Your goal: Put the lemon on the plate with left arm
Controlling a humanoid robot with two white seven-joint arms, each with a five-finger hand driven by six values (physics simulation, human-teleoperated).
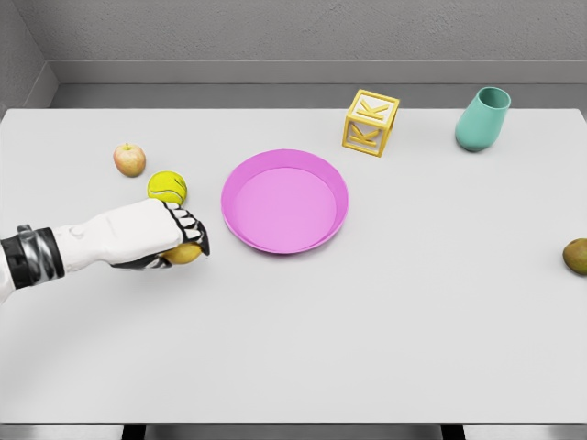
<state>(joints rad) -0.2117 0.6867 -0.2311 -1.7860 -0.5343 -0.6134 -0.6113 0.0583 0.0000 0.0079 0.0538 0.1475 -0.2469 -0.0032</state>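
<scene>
My left hand [180, 240] reaches in from the left edge over the white table, its fingers curled around the yellow lemon [185, 254], which peeks out below the knuckles. The pink plate [240, 174] lies just right of the hand, a short gap away, with nothing on it. No right arm shows in the head view.
A yellow tennis ball [168, 187] sits just behind the hand, with a small apple [129, 159] further back left. A yellow letter block [371, 122] and a teal cup [482, 119] stand at the back right. A brownish fruit [576, 256] lies at the right edge.
</scene>
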